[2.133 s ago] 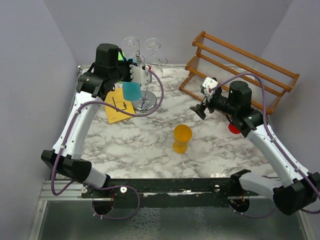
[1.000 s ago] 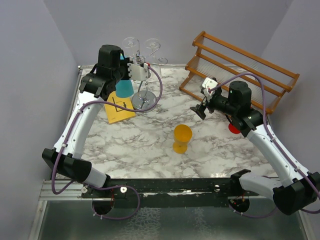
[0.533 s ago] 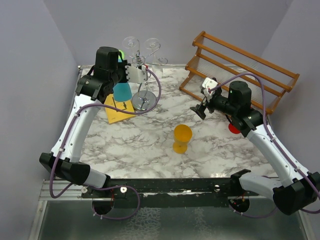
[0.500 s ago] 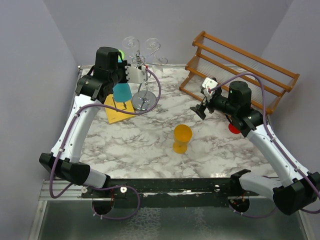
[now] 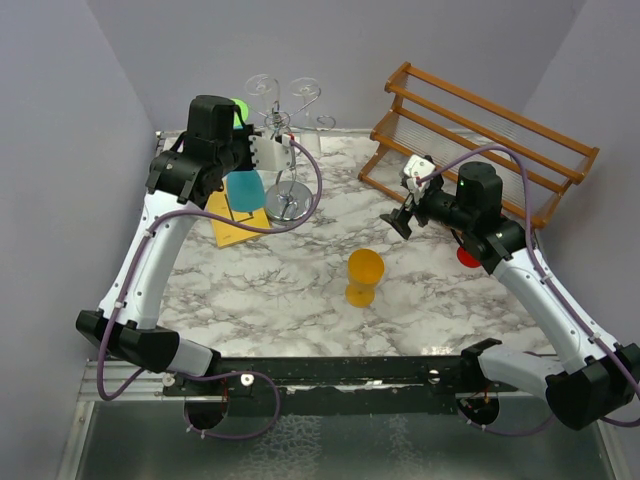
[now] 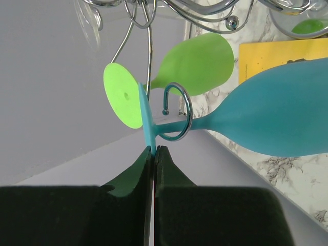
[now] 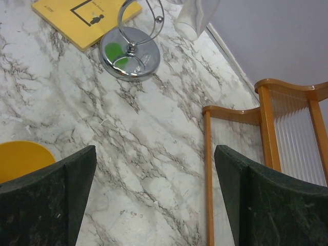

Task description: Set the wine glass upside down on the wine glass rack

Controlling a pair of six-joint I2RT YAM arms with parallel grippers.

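Note:
A teal wine glass point(image 6: 277, 120) hangs bowl-down at the chrome wine glass rack point(image 5: 288, 198). Its stem passes through one curled rack arm point(image 6: 178, 114). My left gripper point(image 6: 154, 149) is shut on the edge of the glass's thin foot point(image 6: 146, 120); in the top view the teal wine glass point(image 5: 245, 188) hangs just below the left gripper point(image 5: 262, 152). A green glass point(image 6: 197, 64) hangs on the rack behind it. My right gripper point(image 7: 155, 154) is open and holds nothing, above the marble; in the top view the right gripper point(image 5: 403, 218) is right of the rack.
An orange glass point(image 5: 364, 277) stands mid-table. A yellow booklet point(image 5: 232, 218) lies left of the rack's disc base point(image 7: 130, 54). Clear glasses point(image 5: 262, 86) hang on the rack's far side. A brown wooden slatted rack point(image 5: 470, 140) fills the back right, a red disc point(image 5: 467, 257) near it.
My left gripper has shifted slightly left and down with the teal glass, whose bowl now hangs a little lower beside the rack pole. The right arm has not moved.

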